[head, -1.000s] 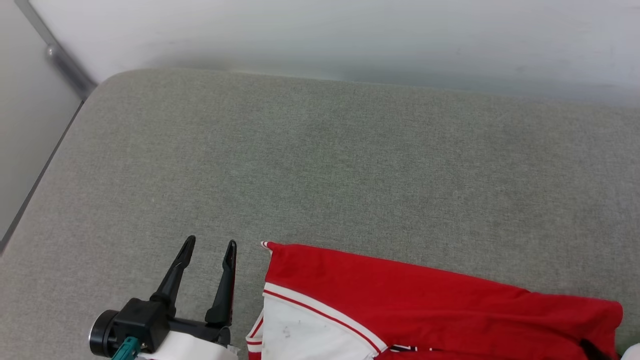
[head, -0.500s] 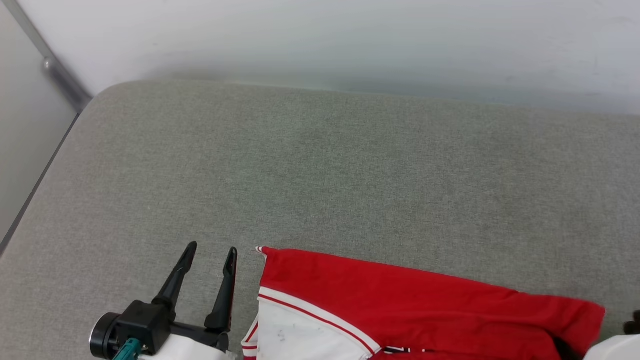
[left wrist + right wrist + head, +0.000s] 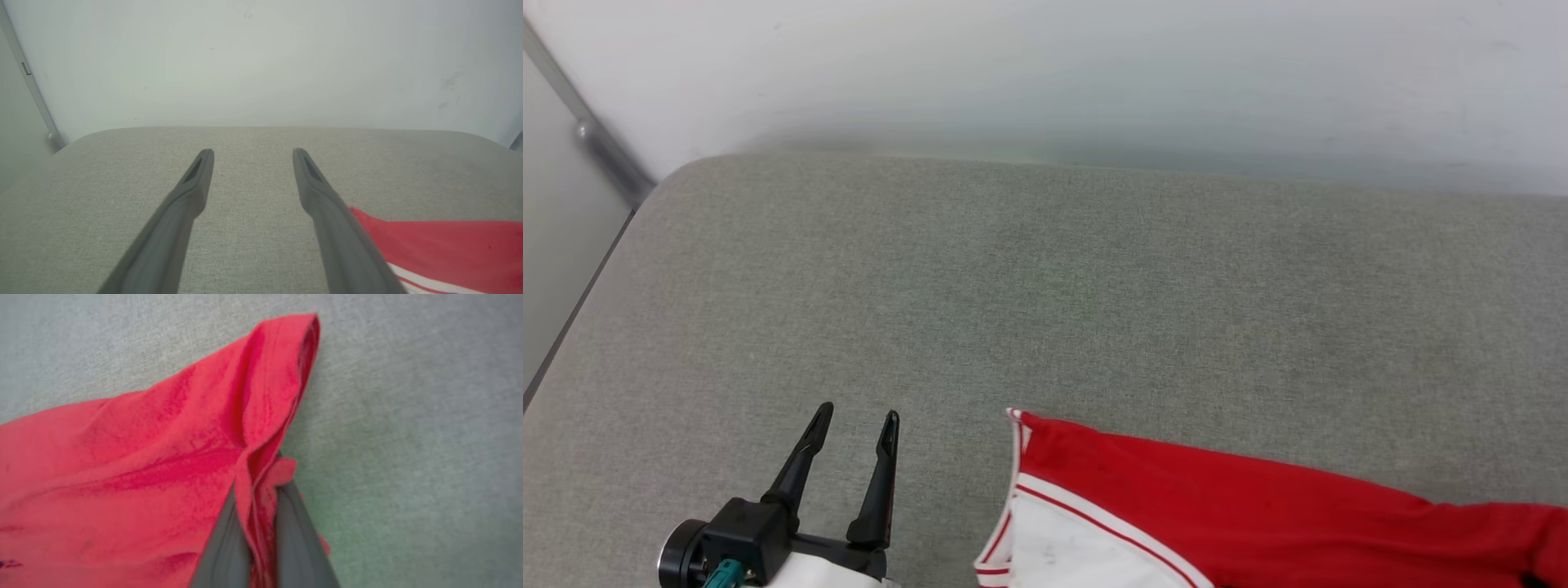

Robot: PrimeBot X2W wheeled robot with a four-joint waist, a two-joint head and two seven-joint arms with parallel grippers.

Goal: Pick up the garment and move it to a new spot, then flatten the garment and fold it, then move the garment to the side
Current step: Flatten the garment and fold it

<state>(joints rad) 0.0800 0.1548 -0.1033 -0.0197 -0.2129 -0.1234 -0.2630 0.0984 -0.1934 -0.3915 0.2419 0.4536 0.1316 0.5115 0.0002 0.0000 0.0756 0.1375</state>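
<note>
Since a second ago the garment has slid away from my left gripper. Its striped collar corner was just beside my left fingers, and now there's a clear strip of grey cushion between them. The head camera tipped a bit too, so part of that shift is just the view, but the wider gap to my fingers is real.

My right gripper went from spread to pressed together, and it's pinching a fold of the red cloth near the shirt's edge. The fabric bunches up between the two fingers, and a ridge runs out ahead of the tips. My left gripper is spread wide with nothing in it, over bare cushion, and the shirt lies off to its right.

Progress-wise, I'd say I'm well along. The grab is made, and most of the shirt looks like it's lying flat on the cushion, rumpled near my right fingers. Finishing the folding and shoving it aside are left.
</note>
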